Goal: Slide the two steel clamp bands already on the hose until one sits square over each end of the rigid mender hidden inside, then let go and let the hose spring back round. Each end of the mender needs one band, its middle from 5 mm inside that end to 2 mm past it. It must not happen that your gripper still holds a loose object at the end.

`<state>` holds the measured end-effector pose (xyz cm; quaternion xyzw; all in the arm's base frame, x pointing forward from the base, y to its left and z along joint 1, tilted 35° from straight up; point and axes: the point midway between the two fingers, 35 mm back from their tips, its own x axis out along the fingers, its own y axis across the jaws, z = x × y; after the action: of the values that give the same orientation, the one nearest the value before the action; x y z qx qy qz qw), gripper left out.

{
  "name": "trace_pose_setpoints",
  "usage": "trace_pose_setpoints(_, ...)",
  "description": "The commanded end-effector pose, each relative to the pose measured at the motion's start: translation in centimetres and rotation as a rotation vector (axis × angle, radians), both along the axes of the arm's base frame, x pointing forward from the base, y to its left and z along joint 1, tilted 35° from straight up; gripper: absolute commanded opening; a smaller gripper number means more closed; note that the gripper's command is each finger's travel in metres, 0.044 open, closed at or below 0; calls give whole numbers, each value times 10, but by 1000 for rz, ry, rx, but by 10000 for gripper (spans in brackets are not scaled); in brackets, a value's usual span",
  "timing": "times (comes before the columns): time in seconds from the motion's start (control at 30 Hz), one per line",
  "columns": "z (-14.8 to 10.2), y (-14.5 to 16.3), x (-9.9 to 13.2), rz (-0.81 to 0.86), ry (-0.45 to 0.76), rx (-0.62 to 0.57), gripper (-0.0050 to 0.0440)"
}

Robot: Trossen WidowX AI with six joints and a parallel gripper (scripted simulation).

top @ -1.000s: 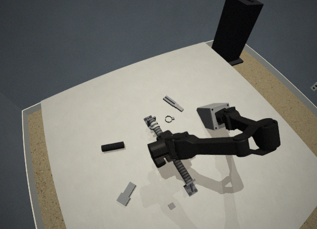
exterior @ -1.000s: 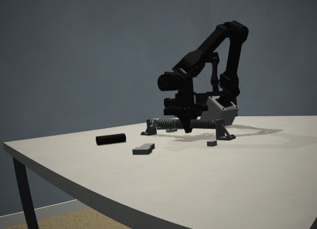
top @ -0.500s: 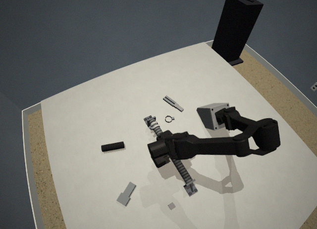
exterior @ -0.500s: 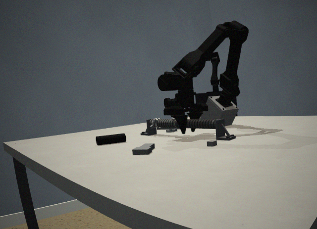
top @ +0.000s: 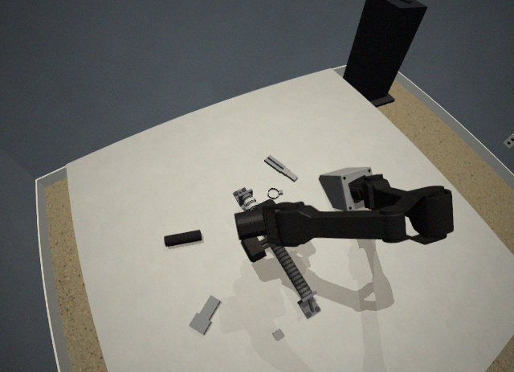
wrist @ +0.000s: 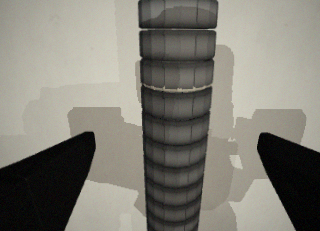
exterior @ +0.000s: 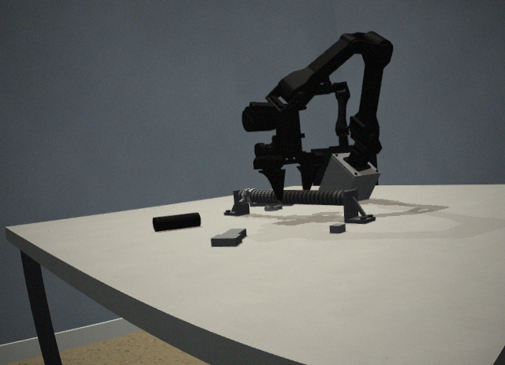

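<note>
Both fingers of my black pincer (wrist: 175, 166) stand wide, gripping nothing — straddling the ribbed grey hose (wrist: 176, 141) so it rounds out.

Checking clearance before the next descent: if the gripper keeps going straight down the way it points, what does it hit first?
Likely the table: the hose runs between the open gripper's fingers, so the tips would probably reach the table before the palm meets the hose. Depth is unclear.

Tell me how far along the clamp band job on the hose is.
Nothing looks finished. The tool stands open astride the hose, gripping nothing. Shiny bands bunch near the far bracket in the top view; sliding one over each mender end remains. The mender is hidden, so placement can't be confirmed.
</note>
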<state>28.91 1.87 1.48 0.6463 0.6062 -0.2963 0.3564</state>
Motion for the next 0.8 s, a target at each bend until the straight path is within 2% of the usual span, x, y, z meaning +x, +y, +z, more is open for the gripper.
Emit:
trace_pose_setpoints(0.0, 8, -10, 0, 4, -10, -1, 440)
trace_pose_setpoints(0.43, 8, -10, 0, 4, -10, -1, 440)
trace_pose_setpoints(0.5, -1, -5, 2, 4, -10, -1, 440)
trace_pose_setpoints(0.6, -27, 14, 4, 4, -10, -1, 440)
trace_pose_setpoints(0.77, -29, 16, 4, 4, -10, -1, 440)
